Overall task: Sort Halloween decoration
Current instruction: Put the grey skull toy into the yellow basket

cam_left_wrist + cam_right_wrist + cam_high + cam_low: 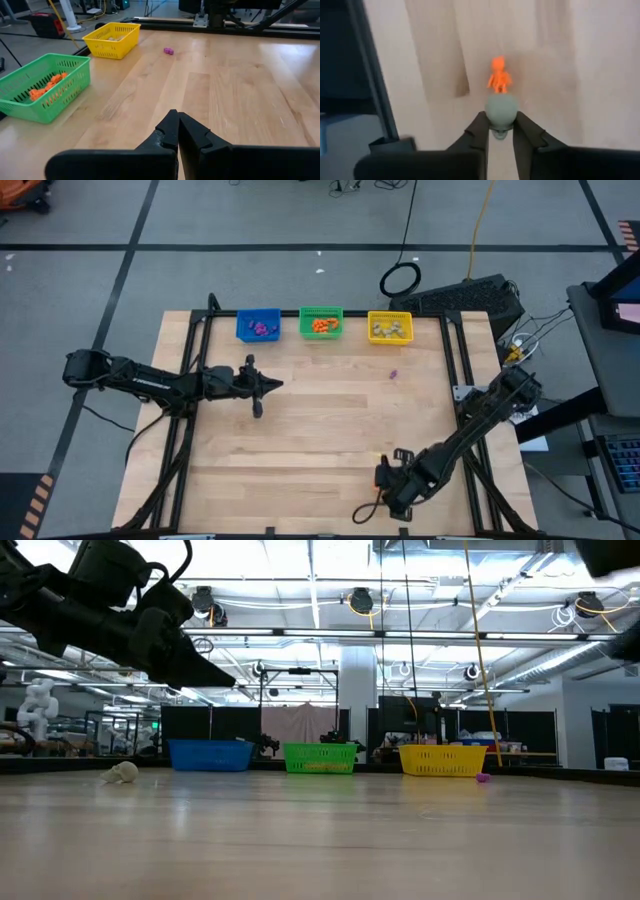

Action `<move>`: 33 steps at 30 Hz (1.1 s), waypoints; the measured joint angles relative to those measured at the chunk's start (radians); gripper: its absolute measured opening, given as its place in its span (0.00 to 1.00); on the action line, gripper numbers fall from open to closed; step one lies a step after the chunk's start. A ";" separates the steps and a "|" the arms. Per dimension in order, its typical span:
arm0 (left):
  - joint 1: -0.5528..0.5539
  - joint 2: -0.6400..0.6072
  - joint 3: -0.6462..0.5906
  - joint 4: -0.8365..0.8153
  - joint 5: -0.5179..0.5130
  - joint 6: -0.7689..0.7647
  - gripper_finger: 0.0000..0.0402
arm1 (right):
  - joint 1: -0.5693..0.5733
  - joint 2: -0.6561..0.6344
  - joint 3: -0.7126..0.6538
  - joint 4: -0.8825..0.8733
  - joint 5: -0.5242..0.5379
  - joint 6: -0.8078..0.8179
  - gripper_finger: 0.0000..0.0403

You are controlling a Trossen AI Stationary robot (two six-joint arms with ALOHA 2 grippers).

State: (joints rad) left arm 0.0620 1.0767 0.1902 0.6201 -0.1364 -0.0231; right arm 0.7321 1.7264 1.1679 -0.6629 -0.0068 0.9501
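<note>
Left end effector (177, 131) closed, right end effector (499, 131) gripping

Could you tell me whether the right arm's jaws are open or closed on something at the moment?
Closed on a trinket: in the right wrist view the right gripper pinches a pale grey skull between its jaws.

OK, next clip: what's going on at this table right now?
A two-armed robot is sorting small trinkets into colour bins. The right gripper, at the table's near right edge, has its fingers around a pale grey trinket, with an orange figure lying just beyond it. The left gripper hangs shut and empty over mid-table. The blue bin, green bin and yellow bin already hold pieces; one purple trinket lies loose.
</note>
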 joint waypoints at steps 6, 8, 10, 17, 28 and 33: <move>-0.005 0.000 0.000 0.000 0.000 -0.002 0.02 | -0.128 -0.164 0.002 -0.092 0.114 -0.105 0.08; -0.011 0.000 0.000 0.000 0.000 -0.002 0.02 | -0.203 -0.216 0.002 -0.164 0.153 -0.105 0.07; -0.015 0.000 0.000 0.000 0.000 0.002 0.02 | -0.301 -0.259 0.002 -0.244 0.183 -0.088 0.08; -0.032 0.000 0.000 0.000 0.000 0.002 0.02 | -0.747 -0.309 0.002 -0.330 0.184 -0.301 0.09; -0.032 0.000 0.000 0.000 0.000 0.003 0.02 | -1.402 -0.161 0.002 -0.174 0.034 -0.675 0.09; -0.032 0.000 0.000 0.000 0.000 0.003 0.02 | -1.560 -0.060 0.002 -0.067 -0.042 -0.738 0.09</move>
State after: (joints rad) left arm 0.0303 1.0771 0.1905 0.6197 -0.1364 -0.0199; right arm -0.8280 1.6668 1.1697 -0.7300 -0.0485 0.2121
